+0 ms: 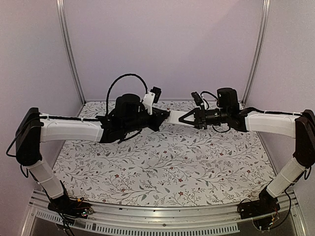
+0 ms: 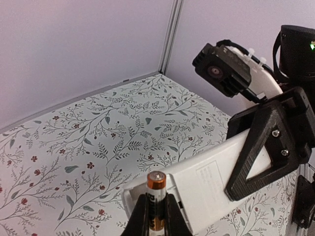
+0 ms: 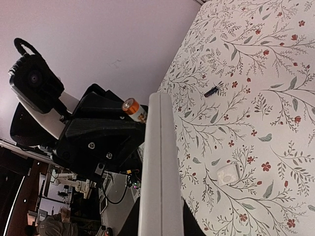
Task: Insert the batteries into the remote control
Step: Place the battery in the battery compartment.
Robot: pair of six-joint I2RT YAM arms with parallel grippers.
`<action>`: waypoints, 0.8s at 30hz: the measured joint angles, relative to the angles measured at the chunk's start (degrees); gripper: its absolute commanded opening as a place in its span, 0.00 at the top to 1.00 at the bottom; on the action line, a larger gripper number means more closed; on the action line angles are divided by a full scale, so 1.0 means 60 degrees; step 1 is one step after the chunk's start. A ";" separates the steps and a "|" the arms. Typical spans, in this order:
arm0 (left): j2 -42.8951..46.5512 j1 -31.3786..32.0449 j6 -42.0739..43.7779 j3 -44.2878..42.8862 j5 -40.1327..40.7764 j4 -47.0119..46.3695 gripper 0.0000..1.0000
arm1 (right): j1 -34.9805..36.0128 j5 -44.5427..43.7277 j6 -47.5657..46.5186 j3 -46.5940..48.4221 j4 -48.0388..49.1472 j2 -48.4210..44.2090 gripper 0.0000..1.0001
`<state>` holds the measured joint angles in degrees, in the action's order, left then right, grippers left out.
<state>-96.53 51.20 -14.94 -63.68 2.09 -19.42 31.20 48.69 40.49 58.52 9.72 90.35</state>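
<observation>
The white remote control (image 1: 174, 117) hangs above the middle of the table, held between both arms. My right gripper (image 1: 191, 118) is shut on its far end; the right wrist view shows it edge-on (image 3: 160, 167) between the jaws (image 3: 160, 223). In the left wrist view its plain white back (image 2: 211, 179) faces up, with the open battery compartment at the near end. My left gripper (image 2: 156, 214) is shut on a battery (image 2: 156, 194) with a copper top, whose tip is at the compartment's edge. A second battery (image 3: 211, 91) lies on the table.
A small white battery cover (image 3: 228, 174) lies on the floral tablecloth (image 1: 162, 167) below the remote. The right gripper's black fingers (image 2: 266, 147) sit close to the left gripper. White walls with metal corner posts (image 1: 71, 54) enclose the back and sides.
</observation>
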 measured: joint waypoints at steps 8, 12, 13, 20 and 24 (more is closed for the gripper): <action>0.0004 0.0095 0.0178 0.0036 0.0255 -0.0007 0.89 | -0.0025 0.0015 0.0353 0.0000 0.0208 0.0029 1.00; 0.0007 0.0131 0.0255 0.0036 0.0397 -0.0007 0.86 | -0.0033 0.0015 0.0393 0.0000 0.0237 0.0040 1.00; 0.0011 0.0131 0.0270 0.0036 0.0448 -0.0004 0.86 | -0.0033 0.0015 0.0401 0.0000 0.0248 0.0047 1.00; 0.0033 0.0135 0.0437 0.0036 0.0896 0.0040 0.77 | -0.0044 0.0025 0.0404 -0.0004 0.0280 0.0106 1.00; 0.0033 0.0135 0.0492 0.0040 0.1089 0.0106 0.76 | -0.0044 0.0055 0.0404 -0.0004 0.0299 0.0106 1.00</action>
<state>-96.33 52.01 -11.99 -63.44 8.62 -18.79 30.94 49.01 42.92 58.50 11.51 90.98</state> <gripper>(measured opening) 0.238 0.151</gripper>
